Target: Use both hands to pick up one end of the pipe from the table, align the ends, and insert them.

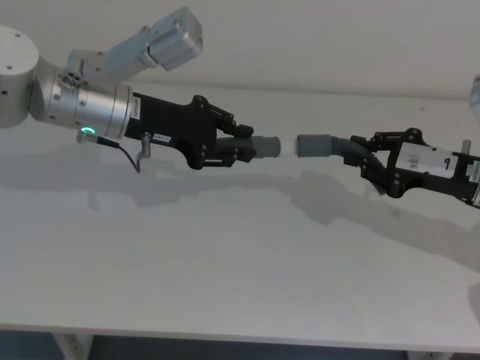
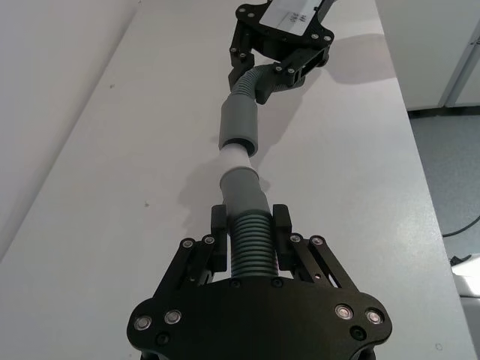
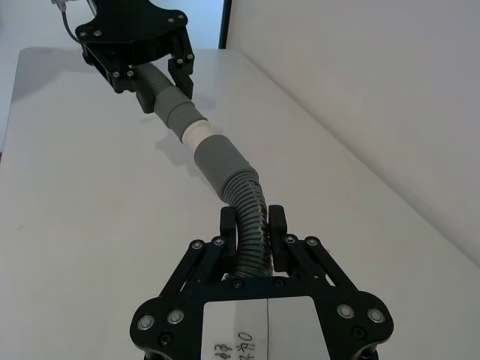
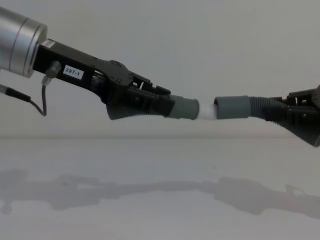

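Note:
Both hose pieces of the pipe hang in the air above the white table point(image 1: 225, 262). My left gripper point(image 1: 238, 146) point(image 2: 250, 225) is shut on the ribbed part of one piece, whose grey collar point(image 4: 182, 108) carries a white tip point(image 4: 206, 111) point(image 2: 235, 157). My right gripper point(image 1: 367, 159) point(image 3: 251, 225) is shut on the ribbed, bent part of the other piece, which has a plain grey collar point(image 1: 316, 144) point(image 4: 232, 107). The two ends face each other in one line. The white tip stands at the mouth of the plain collar, touching or just inside it.
A white wall point(image 4: 160, 40) rises behind the table. The table's front edge point(image 1: 225, 334) runs along the bottom of the head view. A thin black cable point(image 1: 139, 157) hangs from the left wrist. Floor point(image 2: 450, 165) lies beyond the table's side edge.

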`<action>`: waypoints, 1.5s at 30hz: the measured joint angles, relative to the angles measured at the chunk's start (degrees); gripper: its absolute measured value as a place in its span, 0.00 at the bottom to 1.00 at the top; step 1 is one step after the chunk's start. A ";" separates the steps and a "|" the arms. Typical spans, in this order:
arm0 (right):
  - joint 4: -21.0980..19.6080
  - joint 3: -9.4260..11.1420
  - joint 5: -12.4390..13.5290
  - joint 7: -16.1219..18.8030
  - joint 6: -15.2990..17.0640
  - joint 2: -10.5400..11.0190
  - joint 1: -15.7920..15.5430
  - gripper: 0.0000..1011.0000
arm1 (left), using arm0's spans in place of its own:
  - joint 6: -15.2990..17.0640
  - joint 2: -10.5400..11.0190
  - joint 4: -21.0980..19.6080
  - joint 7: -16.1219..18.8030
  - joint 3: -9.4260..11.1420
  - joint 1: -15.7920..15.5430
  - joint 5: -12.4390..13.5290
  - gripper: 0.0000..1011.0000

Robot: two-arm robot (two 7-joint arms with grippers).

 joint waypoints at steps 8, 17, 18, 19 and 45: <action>0.34 -0.49 -0.01 -0.04 -0.15 0.07 0.38 0.25 | -0.02 0.37 -0.11 0.14 0.27 -0.28 -0.13 0.34; 0.87 -1.10 0.03 -0.18 -0.27 0.12 0.86 0.25 | -0.16 0.56 0.10 0.38 0.62 -0.88 -0.16 0.34; 0.92 -1.15 0.03 -0.20 -0.27 0.12 0.91 0.25 | -0.18 0.60 0.15 0.40 0.68 -0.98 -0.18 0.34; 0.98 -1.20 0.03 -0.21 -0.28 0.12 0.96 0.25 | -0.19 0.62 0.18 0.40 0.71 -1.03 -0.18 0.34; 2.01 -2.40 1.36 -0.55 -0.16 -0.07 2.26 0.25 | -0.46 0.77 1.18 0.96 2.09 -2.01 -0.70 0.34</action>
